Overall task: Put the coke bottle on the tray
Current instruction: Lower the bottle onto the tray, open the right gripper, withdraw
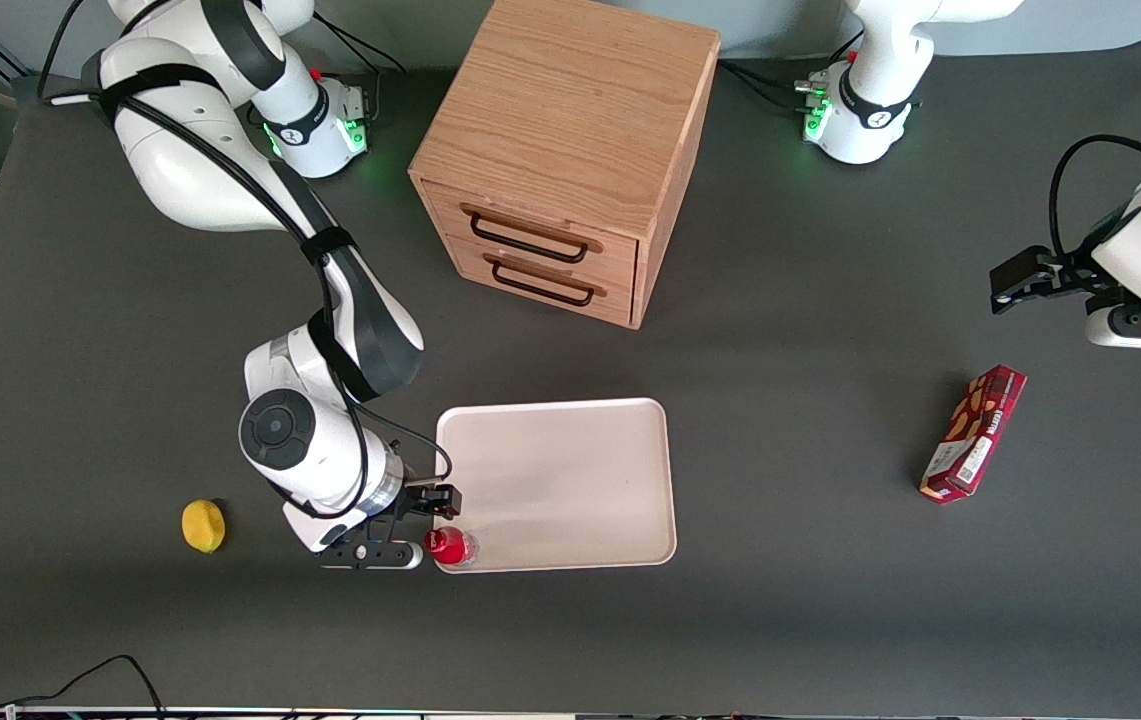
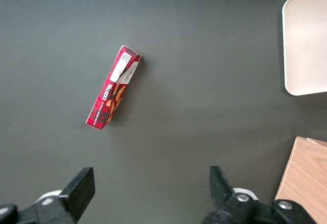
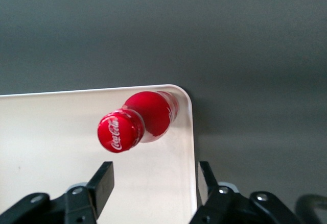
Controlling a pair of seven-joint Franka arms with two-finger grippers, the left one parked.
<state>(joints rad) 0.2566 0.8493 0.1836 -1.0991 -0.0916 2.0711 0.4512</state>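
The coke bottle (image 1: 450, 545), tiny and red with a red cap, stands upright on the cream tray (image 1: 570, 470), in the tray's corner nearest the front camera at the working arm's end. In the right wrist view the bottle (image 3: 138, 122) stands just inside the tray's rounded corner (image 3: 61, 147), clear of both fingers. My right gripper (image 1: 433, 528) hovers at that corner, beside the bottle. It is open and holds nothing (image 3: 156, 180). The tray's edge also shows in the left wrist view (image 2: 306, 40).
A wooden two-drawer cabinet (image 1: 570, 150) stands farther from the front camera than the tray. A red snack box (image 1: 975, 432) lies toward the parked arm's end. A yellow lemon (image 1: 203, 525) lies toward the working arm's end, beside my gripper's arm.
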